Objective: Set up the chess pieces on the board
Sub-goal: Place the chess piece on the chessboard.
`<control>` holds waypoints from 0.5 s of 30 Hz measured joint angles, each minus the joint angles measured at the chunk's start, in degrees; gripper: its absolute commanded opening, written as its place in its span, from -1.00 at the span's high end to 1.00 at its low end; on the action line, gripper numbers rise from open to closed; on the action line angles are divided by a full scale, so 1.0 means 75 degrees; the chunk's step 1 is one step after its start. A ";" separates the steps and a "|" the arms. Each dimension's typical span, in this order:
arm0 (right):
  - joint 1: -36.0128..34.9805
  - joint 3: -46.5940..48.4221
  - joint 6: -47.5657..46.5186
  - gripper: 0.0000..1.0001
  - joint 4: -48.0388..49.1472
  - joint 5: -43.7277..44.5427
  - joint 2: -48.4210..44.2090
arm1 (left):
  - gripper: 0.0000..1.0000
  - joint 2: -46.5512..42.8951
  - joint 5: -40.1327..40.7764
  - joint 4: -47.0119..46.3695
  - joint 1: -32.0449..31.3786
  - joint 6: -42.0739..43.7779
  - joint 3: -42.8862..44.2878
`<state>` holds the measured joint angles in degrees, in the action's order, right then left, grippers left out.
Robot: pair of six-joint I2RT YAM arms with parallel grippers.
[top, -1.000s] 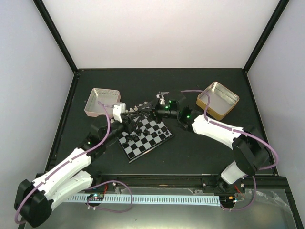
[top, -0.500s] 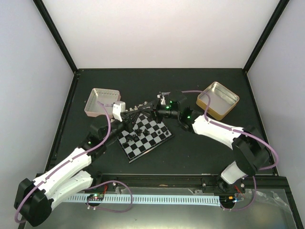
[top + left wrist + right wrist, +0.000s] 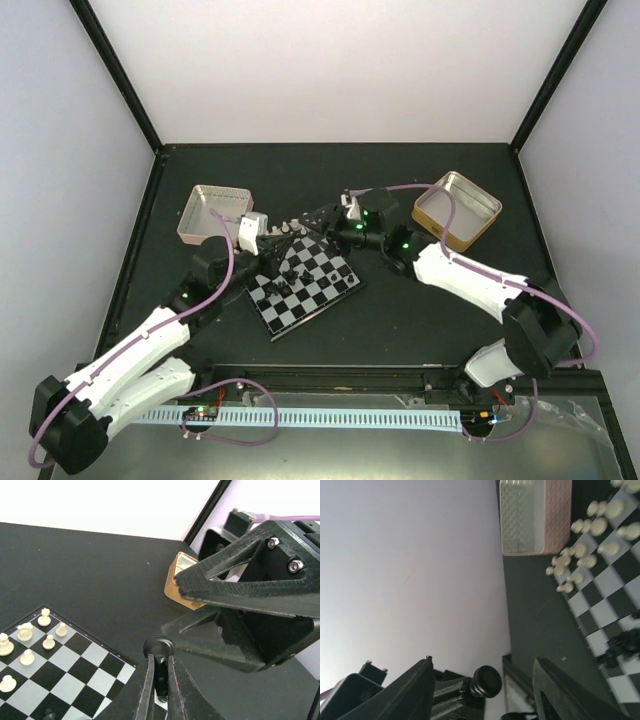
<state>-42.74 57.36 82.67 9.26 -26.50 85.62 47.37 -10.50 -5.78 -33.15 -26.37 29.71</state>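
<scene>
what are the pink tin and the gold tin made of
Pink tin: probably thin sheet metal, with a pink painted outer wall and a bare silvery floor, the walls stamped with a fine pattern. Gold tin: probably metal too, with a glossy gold wall and a bright reflective inside.

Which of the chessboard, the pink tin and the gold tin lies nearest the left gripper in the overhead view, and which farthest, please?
1. Chessboard: its far left edge lies beneath the left gripper.
2. Pink tin: just beyond the gripper, to the left.
3. Gold tin: far right, past the right arm.
</scene>
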 measured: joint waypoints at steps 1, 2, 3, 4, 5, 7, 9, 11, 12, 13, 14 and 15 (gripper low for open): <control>0.0050 -0.0029 -0.0128 -0.12 -0.0111 0.0108 -0.0096 | 0.97 0.0000 0.0000 0.0219 0.0000 0.0070 0.0114; 0.0114 -0.0099 -0.0280 -0.13 -0.0227 0.0248 -0.0236 | 0.97 0.0003 -0.0003 0.0408 0.0000 0.0125 0.0210; 0.0207 -0.0204 -0.0455 -0.13 -0.0373 0.0376 -0.0417 | 0.97 0.0023 -0.0006 0.0644 -0.0003 0.0184 0.0335; 0.0297 -0.0300 -0.0600 -0.13 -0.0501 0.0498 -0.0574 | 0.97 0.0105 -0.0009 0.0930 -0.0012 0.0254 0.0513; 0.0420 -0.0425 -0.0772 -0.13 -0.0656 0.0659 -0.0769 | 0.97 0.0187 -0.0012 0.1096 -0.0026 0.0294 0.0641; 0.0664 -0.0662 -0.1072 -0.13 -0.0927 0.0930 -0.1096 | 0.97 0.0600 -0.0032 0.1626 -0.0114 0.0361 0.1052; 0.0930 -0.0901 -0.1393 -0.13 -0.1274 0.1212 -0.1413 | 0.97 0.1040 -0.0026 0.2090 -0.0268 0.0420 0.1422; 0.1198 -0.1134 -0.1702 -0.13 -0.1661 0.1524 -0.1696 | 0.97 0.1521 -0.0003 0.2600 -0.0519 0.0469 0.1833; 0.1297 -0.1239 -0.1830 -0.13 -0.1816 0.1664 -0.1813 | 0.97 0.1784 0.0012 0.2844 -0.0679 0.0490 0.2069; 0.1411 -0.1346 -0.1973 -0.13 -0.1996 0.1813 -0.1929 | 0.97 0.2069 0.0020 0.3089 -0.0860 0.0510 0.2331; 0.1510 -0.1457 -0.2092 -0.13 -0.2154 0.1953 -0.2043 | 0.97 0.2311 0.0044 0.3287 -0.1005 0.0525 0.2550; 0.1594 -0.1562 -0.2200 -0.13 -0.2294 0.2087 -0.2145 | 0.97 0.2605 0.0105 0.3541 -0.1177 0.0539 0.2833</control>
<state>-30.79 45.65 66.17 -7.94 -10.85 69.54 66.92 -9.72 20.78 -41.98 -22.33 50.96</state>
